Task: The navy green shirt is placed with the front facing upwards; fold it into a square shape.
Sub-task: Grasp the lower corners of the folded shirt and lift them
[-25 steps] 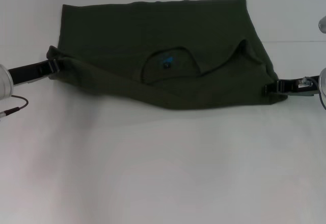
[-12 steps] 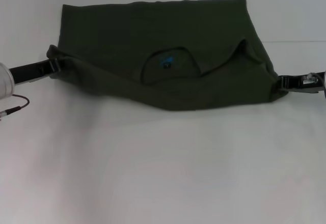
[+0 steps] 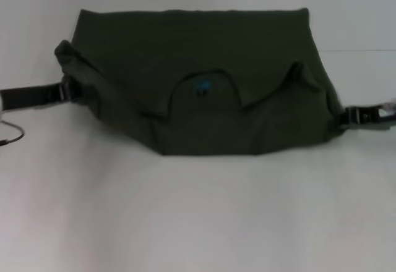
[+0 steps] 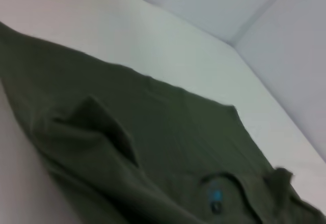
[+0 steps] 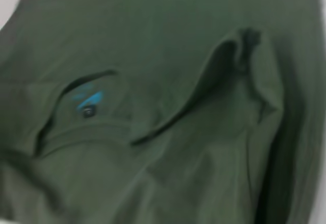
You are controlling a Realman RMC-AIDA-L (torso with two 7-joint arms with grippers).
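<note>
The navy green shirt (image 3: 198, 68) lies across the far half of the white table, its near part lifted and hanging towards me. Its crew neck with the blue inner label (image 3: 202, 89) shows near the middle. The "FREE!" lettering is hidden. My left gripper (image 3: 67, 90) is shut on the shirt's left edge. My right gripper (image 3: 344, 116) is shut on its right edge. The shirt and its label also fill the left wrist view (image 4: 153, 147) and the right wrist view (image 5: 168, 107), where the label (image 5: 89, 101) sits inside the neck opening.
The white table (image 3: 198, 216) runs bare from the shirt to the near edge. A thin dark cable (image 3: 11, 137) loops by my left arm at the left edge. Pale walls stand behind the table.
Both grippers have pulled the held edge of the shirt towards me and a little higher. The hanging fold now reaches lower in the head view and the shirt looks taller.
</note>
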